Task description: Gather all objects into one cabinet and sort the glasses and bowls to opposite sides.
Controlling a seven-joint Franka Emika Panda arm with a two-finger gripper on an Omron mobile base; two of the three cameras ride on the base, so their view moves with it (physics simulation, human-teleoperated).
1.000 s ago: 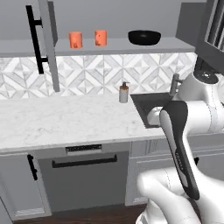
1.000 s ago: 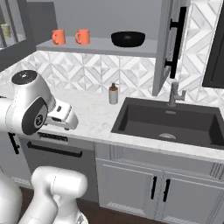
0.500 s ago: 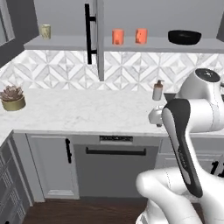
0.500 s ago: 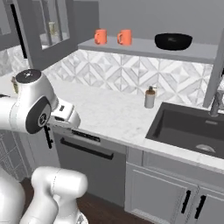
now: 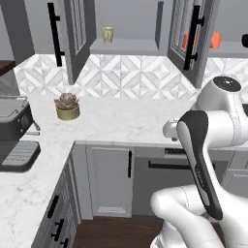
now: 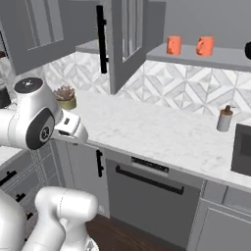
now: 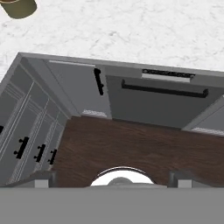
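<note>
1. Both base views have swung left since half a second ago: the sink is almost gone from sight, and the succulent (image 5: 67, 102) and a dark appliance (image 5: 12, 116) on a corner run of bench now sit in the left base view. The camera moved, not the things.
2. The mug (image 5: 107, 34), cream and mottled, stands upright on the flat grey shelf (image 5: 123, 47) of an open wall cabinet, between two open doors. I cannot tell which way its handle points.
3. Two orange cups (image 6: 174, 45) (image 6: 205, 46), short cylinders, stand upright side by side, near each other but apart, on the shelf further right (image 6: 196, 55).
4. A sliver of the glossy black bowl (image 6: 247, 50) shows at the frame edge, right of the cups on the same shelf.
5. Each door (image 6: 122, 39) is tall and grey, with a long black bar handle (image 6: 101, 38) running vertically.
6. The bench (image 6: 162, 130) is white marble with grey veining; behind it, a wall of diamond-patterned tiles. A grey soap dispenser (image 6: 224, 118) stands on it.
7. The end effector (image 7: 112, 177) hangs over the dark wood floor (image 7: 131, 148) in front of the base cabinets, fingers spread wide, holding nothing.
</note>
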